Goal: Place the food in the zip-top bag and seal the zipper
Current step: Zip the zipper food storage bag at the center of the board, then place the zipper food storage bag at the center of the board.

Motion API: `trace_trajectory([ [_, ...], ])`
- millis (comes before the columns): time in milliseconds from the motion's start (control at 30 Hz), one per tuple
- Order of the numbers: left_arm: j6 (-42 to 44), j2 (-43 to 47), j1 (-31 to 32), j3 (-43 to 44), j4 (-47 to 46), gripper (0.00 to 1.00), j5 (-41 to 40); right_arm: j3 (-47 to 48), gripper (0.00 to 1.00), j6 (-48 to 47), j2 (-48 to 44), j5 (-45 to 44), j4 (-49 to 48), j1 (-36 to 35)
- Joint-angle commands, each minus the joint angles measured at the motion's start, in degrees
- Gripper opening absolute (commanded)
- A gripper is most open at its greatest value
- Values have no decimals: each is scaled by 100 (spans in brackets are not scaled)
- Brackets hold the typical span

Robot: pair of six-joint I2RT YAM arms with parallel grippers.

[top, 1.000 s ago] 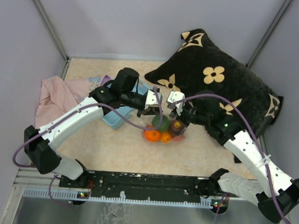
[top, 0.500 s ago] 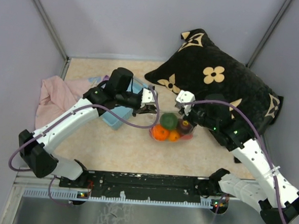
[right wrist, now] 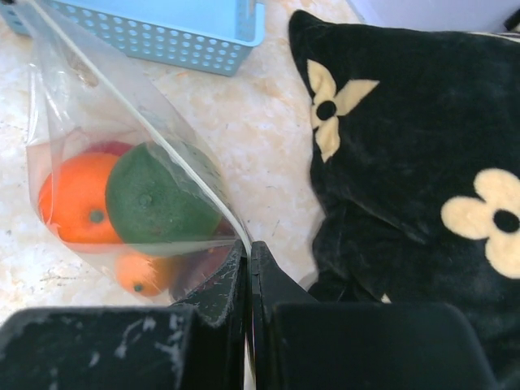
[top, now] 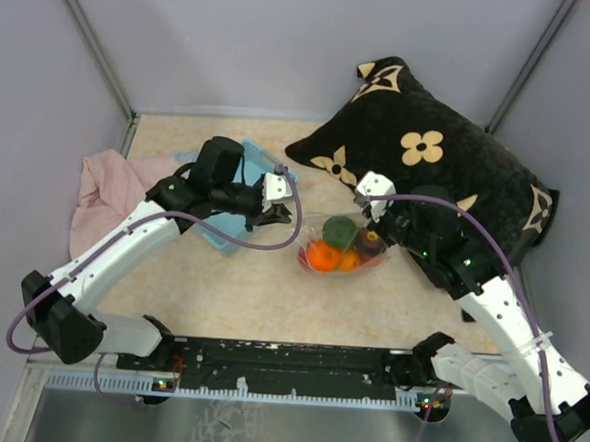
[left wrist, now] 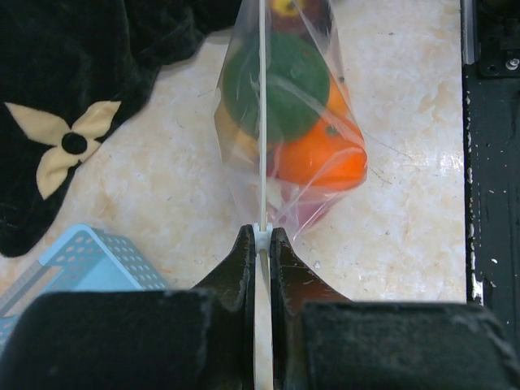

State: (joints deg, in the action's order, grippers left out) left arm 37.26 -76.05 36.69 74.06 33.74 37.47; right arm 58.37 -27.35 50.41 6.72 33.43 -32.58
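The zip-top bag (top: 336, 246) hangs stretched between my two grippers just above the table, holding the food (top: 333, 248): a green fruit (left wrist: 276, 85), an orange one (left wrist: 318, 156), a smaller orange one (right wrist: 138, 274) and dark red pieces. My left gripper (top: 278, 214) is shut on the left end of the zipper (left wrist: 262, 122), its jaws pressed on the white strip (left wrist: 262, 236). My right gripper (top: 367, 217) is shut on the other end (right wrist: 248, 246). The zipper (right wrist: 154, 134) runs taut between them. I cannot tell how much of it is pressed closed.
A large black pillow (top: 429, 159) with cream flowers lies at the back right, close behind my right gripper. The light-blue basket (top: 221, 234) stands under my left arm. A pink cloth (top: 106, 194) lies at the left wall.
My grippers have moved apart, the left one leftward and the right one to the right and back. The bag has stretched out between them and shifted right.
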Motion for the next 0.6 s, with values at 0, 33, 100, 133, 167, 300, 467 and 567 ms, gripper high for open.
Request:
trace_trajectory([
  [0,-129,305,-163,-207,324,0,-224,43,0,63,-101,-716,-473,181],
  [33,-155,344,-181,-245,328,0,-249,43,0,70,-87,-806,-515,188],
  [100,-184,421,-219,-309,351,0,-298,71,0,85,-40,-931,-577,236],
  [133,-202,458,-243,-339,353,0,-328,76,0,100,-21,-962,-637,267],
  [167,-214,486,-260,-391,364,0,-358,84,0,119,6,-996,-681,302],
  [300,-215,602,-308,-503,398,0,-546,139,0,222,111,-904,-829,563],
  [467,-327,533,-329,-410,304,0,-652,270,0,223,252,-651,-944,783],
  [567,-559,369,-329,-360,-92,1,-466,222,0,217,288,-472,-1143,836],
])
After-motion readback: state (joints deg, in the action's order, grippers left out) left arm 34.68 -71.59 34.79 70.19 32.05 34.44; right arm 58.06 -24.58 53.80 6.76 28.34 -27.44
